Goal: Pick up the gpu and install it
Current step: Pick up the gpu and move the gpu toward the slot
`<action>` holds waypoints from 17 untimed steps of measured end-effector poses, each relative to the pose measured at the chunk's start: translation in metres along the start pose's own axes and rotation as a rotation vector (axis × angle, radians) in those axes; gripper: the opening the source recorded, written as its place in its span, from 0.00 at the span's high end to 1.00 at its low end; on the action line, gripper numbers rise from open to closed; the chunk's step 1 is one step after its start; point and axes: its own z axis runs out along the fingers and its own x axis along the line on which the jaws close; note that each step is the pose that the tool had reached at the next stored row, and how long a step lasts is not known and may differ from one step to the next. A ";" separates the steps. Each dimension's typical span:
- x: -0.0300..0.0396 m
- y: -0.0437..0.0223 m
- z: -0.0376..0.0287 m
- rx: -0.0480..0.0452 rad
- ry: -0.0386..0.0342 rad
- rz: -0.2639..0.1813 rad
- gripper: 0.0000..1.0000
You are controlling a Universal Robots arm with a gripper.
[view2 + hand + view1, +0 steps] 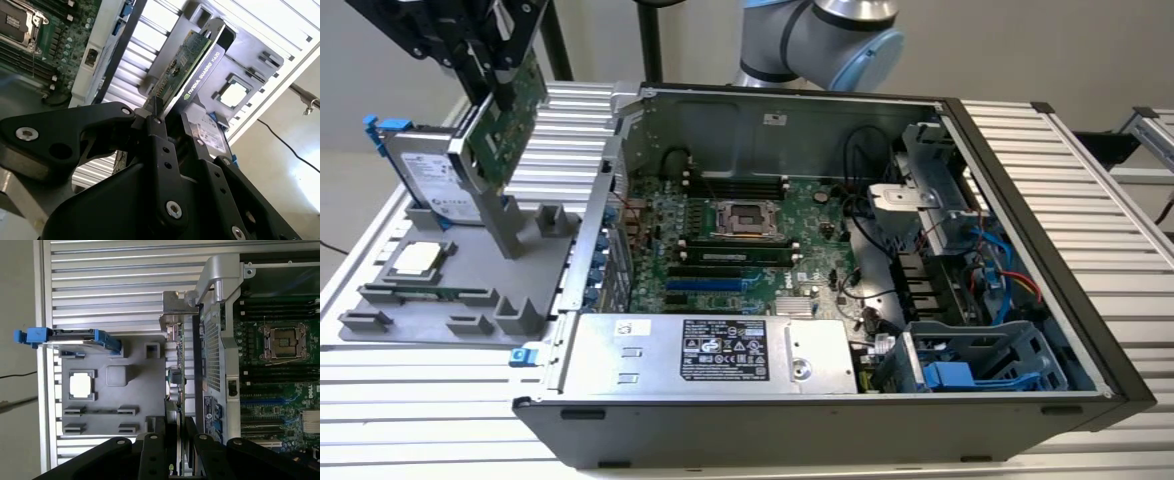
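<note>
Gripping: the gripper (486, 88) has its fingers (159, 150) clenched on the gpu (500, 130), pinching its long upper edge part-way along, so that the card reaches out to both sides of the grasp.
Gpu position: high at the exterior view's left, over the grey parts tray (400, 330) and outside the open computer case (1014, 200). It is tilted, not plumb.
Gpu faces: green circuit side and black shroud side lie against opposite fingers in the second wrist view; a flat card gives broad faces to clamp.
Clearance: the card's lower edge is near the tray's upright grey post (507, 235). I cannot tell whether they touch.
Neighbours: the hard drive (434, 175) with blue rails stands on edge in the tray just beside the card. The processor chip (420, 258) lies flat, and the memory stick (427, 295) sits in its own slot.
Tray logic: each part has a moulded seat, so edges stay reachable from above.
Destination: the motherboard (720, 250) lies flat in the case, with its expansion slots (707, 285) facing up. No card is in them.
Desk: the slatted metal desk (427, 400) carries tray and case side by side.
Progress, my read: pickup in hand, install not yet done.
</note>
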 end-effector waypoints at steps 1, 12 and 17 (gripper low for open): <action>-0.0005 0.0000 0.0000 0.0000 0.0000 0.000 1.00; -0.0077 0.0005 -0.0002 0.0000 0.0000 0.000 1.00; -0.0116 0.0008 -0.0003 0.0000 0.0000 0.000 1.00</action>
